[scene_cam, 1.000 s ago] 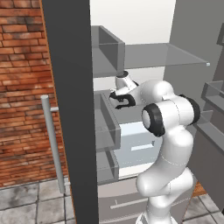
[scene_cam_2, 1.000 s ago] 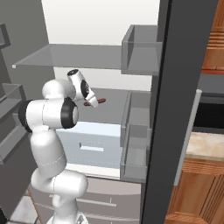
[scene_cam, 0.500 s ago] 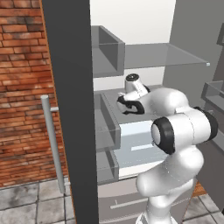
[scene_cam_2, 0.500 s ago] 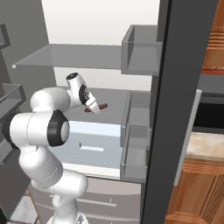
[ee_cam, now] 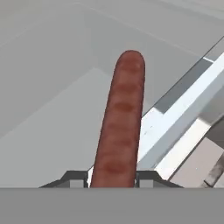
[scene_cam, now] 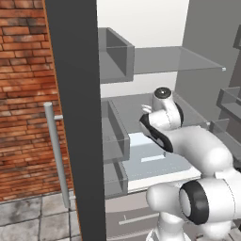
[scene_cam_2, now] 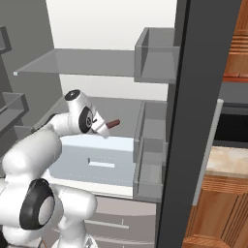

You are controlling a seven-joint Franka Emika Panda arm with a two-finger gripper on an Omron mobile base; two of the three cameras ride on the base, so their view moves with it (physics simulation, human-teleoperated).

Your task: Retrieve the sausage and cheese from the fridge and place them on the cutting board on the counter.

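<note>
Inside the fridge (scene_cam_2: 111, 29), the claw (ee_cam: 111, 177) grips the sausage (ee_cam: 120, 122) lengthwise, pointing away.

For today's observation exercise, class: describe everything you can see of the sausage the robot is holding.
The sausage is a smooth reddish-brown cylinder with a rounded tip and faint darker bands along its skin. In the hand view it sticks straight out from between the two dark fingertips of the gripper, which clamp it around its middle. In the right base view it shows as a short brown stub pointing away from the hand, held in the air inside the open fridge, above the pale drawer.
</note>
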